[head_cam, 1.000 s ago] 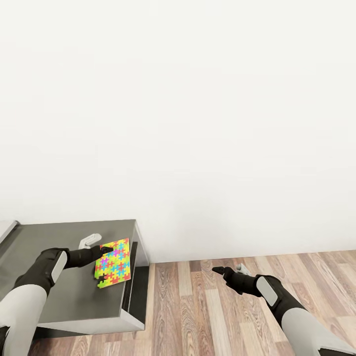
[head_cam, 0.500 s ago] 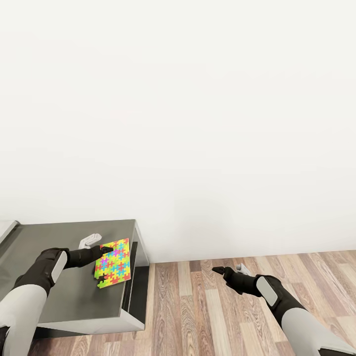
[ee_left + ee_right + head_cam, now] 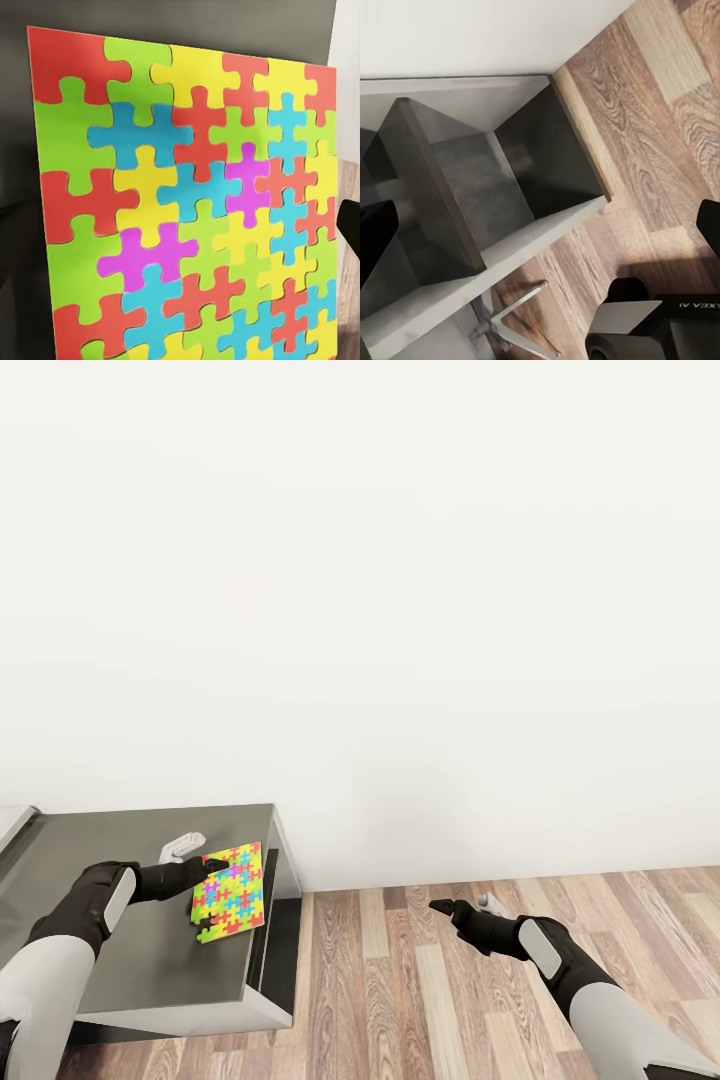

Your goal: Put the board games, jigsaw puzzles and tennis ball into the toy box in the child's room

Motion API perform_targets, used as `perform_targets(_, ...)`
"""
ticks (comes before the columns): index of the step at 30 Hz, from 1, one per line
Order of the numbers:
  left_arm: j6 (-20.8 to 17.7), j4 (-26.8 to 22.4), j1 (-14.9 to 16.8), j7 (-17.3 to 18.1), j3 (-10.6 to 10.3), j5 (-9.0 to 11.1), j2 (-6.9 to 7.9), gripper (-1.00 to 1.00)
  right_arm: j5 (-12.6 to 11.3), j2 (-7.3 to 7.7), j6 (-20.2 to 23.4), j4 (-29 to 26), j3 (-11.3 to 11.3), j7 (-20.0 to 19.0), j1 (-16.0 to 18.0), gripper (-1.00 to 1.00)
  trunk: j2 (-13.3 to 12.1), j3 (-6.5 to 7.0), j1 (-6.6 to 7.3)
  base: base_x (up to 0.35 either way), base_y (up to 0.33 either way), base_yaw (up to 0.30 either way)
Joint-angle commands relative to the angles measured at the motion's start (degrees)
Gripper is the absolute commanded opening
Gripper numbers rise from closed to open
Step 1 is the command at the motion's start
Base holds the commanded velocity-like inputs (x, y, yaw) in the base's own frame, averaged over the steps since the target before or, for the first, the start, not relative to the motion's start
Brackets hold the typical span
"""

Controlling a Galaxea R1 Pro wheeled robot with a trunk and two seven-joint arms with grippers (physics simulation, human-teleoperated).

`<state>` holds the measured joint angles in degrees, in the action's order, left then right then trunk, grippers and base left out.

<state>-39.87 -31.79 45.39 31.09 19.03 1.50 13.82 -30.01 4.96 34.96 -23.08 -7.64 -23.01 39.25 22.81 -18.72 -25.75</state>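
Observation:
One jigsaw puzzle (image 3: 231, 891), a thin square of yellow, green, red and blue pieces, lies flat on the dark grey cabinet top (image 3: 120, 920) near its right edge. My left gripper (image 3: 200, 857) is open at the puzzle's far-left corner, low over it. In the left wrist view the puzzle (image 3: 187, 202) spreads between the two spread fingertips (image 3: 349, 226). My right gripper (image 3: 465, 905) hangs open over the wood floor, holding nothing. A sliver of the pale table (image 3: 12, 822) joins the cabinet at far left. The toy box, board games, tennis ball and bed are out of view.
A plain white wall (image 3: 400, 610) stands close behind the cabinet. Wood-plank floor (image 3: 420, 980) runs to the right of it. The right wrist view looks into the cabinet's open grey shelf space (image 3: 487, 187), with a chair's metal foot (image 3: 514, 326) below.

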Motion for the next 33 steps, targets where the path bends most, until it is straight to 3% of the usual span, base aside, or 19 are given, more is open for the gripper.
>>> perform_targets(1, -0.47, -0.03, 0.05, 0.11, 0.22, 0.15, -0.02, 1.0, -0.04, 0.0, 0.46, -0.03, -0.36, -0.09, 0.04, 1.0, 0.11, -0.1, -0.03, 0.0, 0.0, 0.0)
perform_targets(33, -0.47, -0.03, 0.05, 0.11, 0.22, 0.15, -0.02, 1.0, -0.05, 0.0, 0.43, -0.03, -0.36, -0.1, 0.04, 1.0, 0.11, -0.1, -0.03, 0.0, 0.015, 0.0)
